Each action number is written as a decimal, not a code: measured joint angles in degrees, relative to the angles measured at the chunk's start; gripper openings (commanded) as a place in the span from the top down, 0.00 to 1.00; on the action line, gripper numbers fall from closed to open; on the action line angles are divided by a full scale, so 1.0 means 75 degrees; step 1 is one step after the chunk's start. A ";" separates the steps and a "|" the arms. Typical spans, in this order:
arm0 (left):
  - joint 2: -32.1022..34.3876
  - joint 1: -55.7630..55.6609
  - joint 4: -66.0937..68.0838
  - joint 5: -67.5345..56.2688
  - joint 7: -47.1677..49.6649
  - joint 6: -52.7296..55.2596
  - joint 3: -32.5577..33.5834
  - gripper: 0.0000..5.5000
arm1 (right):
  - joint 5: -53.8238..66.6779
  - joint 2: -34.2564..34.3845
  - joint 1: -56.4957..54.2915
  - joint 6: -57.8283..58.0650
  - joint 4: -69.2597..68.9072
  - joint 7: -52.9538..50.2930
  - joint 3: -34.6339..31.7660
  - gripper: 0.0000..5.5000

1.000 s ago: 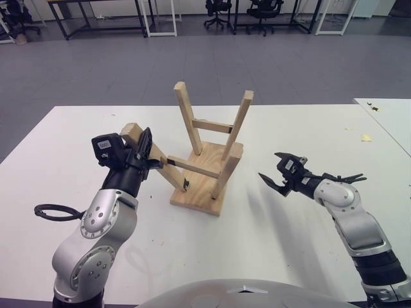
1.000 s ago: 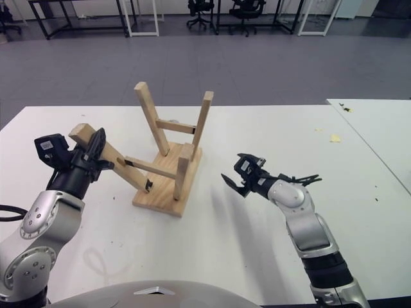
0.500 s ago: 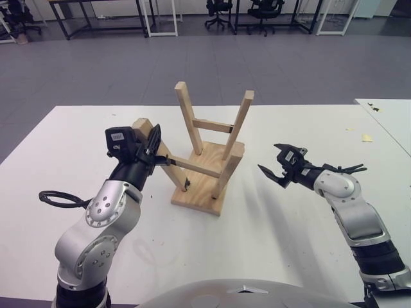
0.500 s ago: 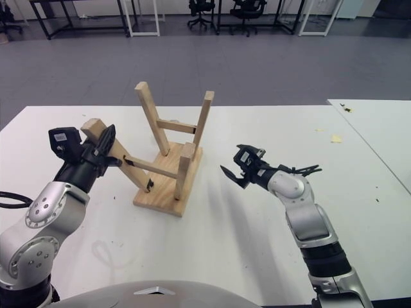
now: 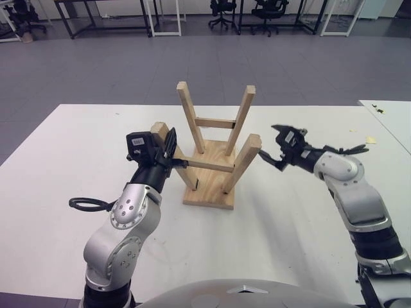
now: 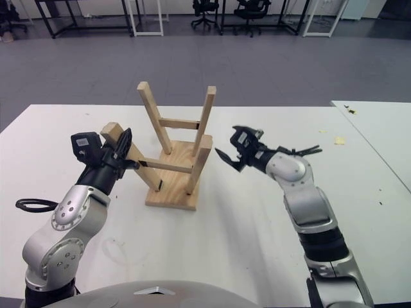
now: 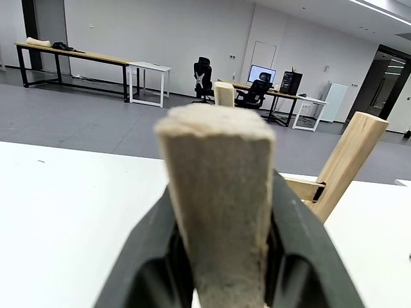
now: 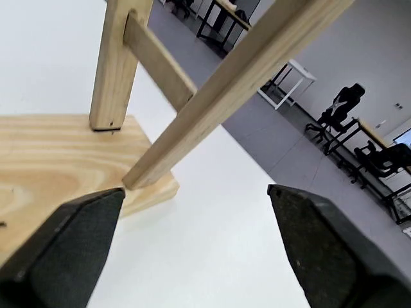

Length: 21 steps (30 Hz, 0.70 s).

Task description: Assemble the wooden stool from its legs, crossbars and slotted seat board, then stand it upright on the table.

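Lying flat on the white table [image 5: 58, 147]: seat board [image 5: 209, 196] of the stool [image 5: 215, 154], turned upside down, four legs pointing up from it. Pale bare wood throughout, square-cut, grain showing on the board.

Left of the seat board and above it: left gripper [image 5: 168, 146], clamped tight on the top end of the near left leg [image 5: 184, 173]. From the left wrist, rough sawn end of that leg squeezed between both black fingers [image 7: 151, 263], no gap on either side. Leans well out to the left of the seat board, foot down at the board's near left part.

Over the seat board's far half: far left leg [image 5: 191, 119] and far right leg [image 5: 239, 119], splaying apart toward their tops, tied by a short crossbar [image 5: 215, 122] about halfway up. Over the near half: a second crossbar [image 5: 205, 165], running from the held leg across to the near right leg [image 5: 241, 165]. Slants out to the right, foot by the seat board's right edge.

Right of the seat board and above it: right gripper [image 5: 268, 144], jaws spread wide, holding nothing, just beside the top end of the near right leg; touching or not, cannot tell. From the right wrist, both fingers [image 8: 61, 240] far apart, with the far right leg and a corner of the seat board ahead of them.

Far right of the seat board: a yellow scrap [image 5: 367, 138] on the white table, then the edge of a second table [image 5: 393, 119].
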 measured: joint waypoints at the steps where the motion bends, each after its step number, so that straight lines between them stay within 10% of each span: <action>1: -0.0130 -0.0046 0.0049 0.0039 0.0016 -0.0005 -0.0024 0.81 | -0.0013 0.0055 -0.0446 0.0712 -0.0321 -0.0216 -0.0095 0.24; 11: -0.1821 -0.1292 0.1173 0.1181 0.0649 0.0384 -0.1113 0.81 | 0.0545 0.3238 -0.4129 0.4757 -0.3343 -0.3074 -0.1056 0.24; 21: -0.1833 -0.1633 0.1533 0.2044 0.0629 0.0387 -0.1644 0.81 | 0.0070 0.1048 -0.1737 0.5491 -0.3312 -0.3431 0.2691 0.24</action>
